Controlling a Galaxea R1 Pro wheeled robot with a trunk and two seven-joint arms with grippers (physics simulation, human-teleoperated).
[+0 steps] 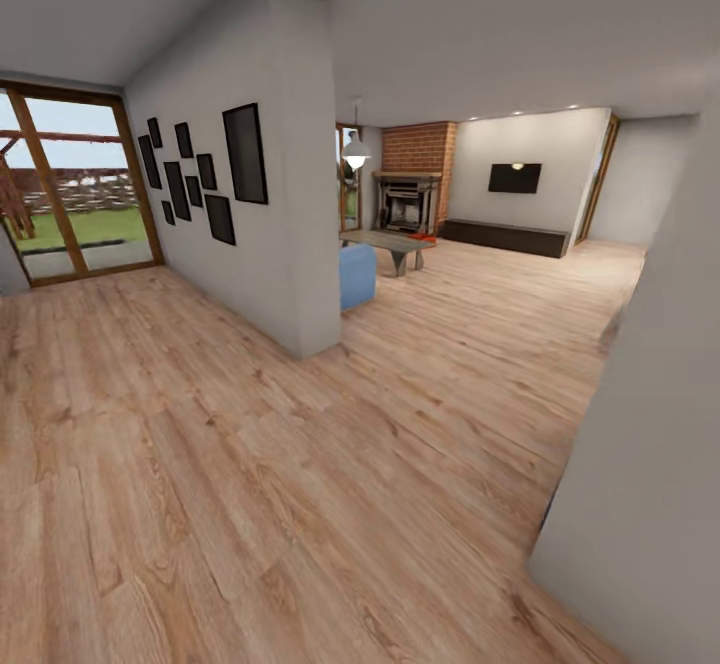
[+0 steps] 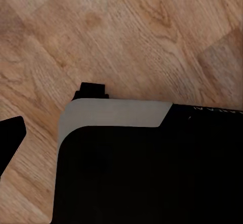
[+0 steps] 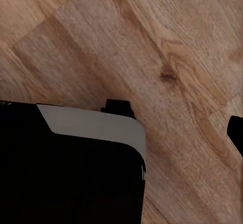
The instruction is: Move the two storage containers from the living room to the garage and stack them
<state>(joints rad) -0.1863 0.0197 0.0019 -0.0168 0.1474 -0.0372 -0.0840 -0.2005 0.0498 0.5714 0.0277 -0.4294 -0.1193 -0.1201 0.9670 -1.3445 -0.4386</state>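
The head view looks across a light wood-plank floor (image 1: pixel 300 464) toward the living room, which opens in the upper middle of the frame beyond a white wall corner (image 1: pixel 300 194). There stand a brick fireplace (image 1: pixel 410 189), a wall TV (image 1: pixel 515 177), a long dark low cabinet (image 1: pixel 505 236), a grey coffee table (image 1: pixel 385 244) and the blue end of a sofa (image 1: pixel 357 276). A small orange-red patch (image 1: pixel 424 239) shows just right of the coffee table, near the fireplace foot; it may be one of the storage containers, but it is too small to tell. Dark picture frames (image 1: pixel 200 179) hang on the wall at left, and a glass door (image 1: pixel 70 184) at the far left looks onto a lawn.

Both wrist views look down on wood planks past the robot's dark base (image 2: pixel 142 173). One dark fingertip (image 2: pixel 11 133) of the left gripper enters at the left edge of its view, and one dark fingertip (image 3: pixel 237 132) of the right gripper at the right edge of its view. How far either gripper is open cannot be told; neither seems to hold anything.

By judgement, the task stands at its start, with the robot far from the containers. Thin-walled open bins are likely light but flexible, and ribbed sides should resist slipping. Pinching a long rim near its middle, or taking both short ends with two grippers, would keep one level.
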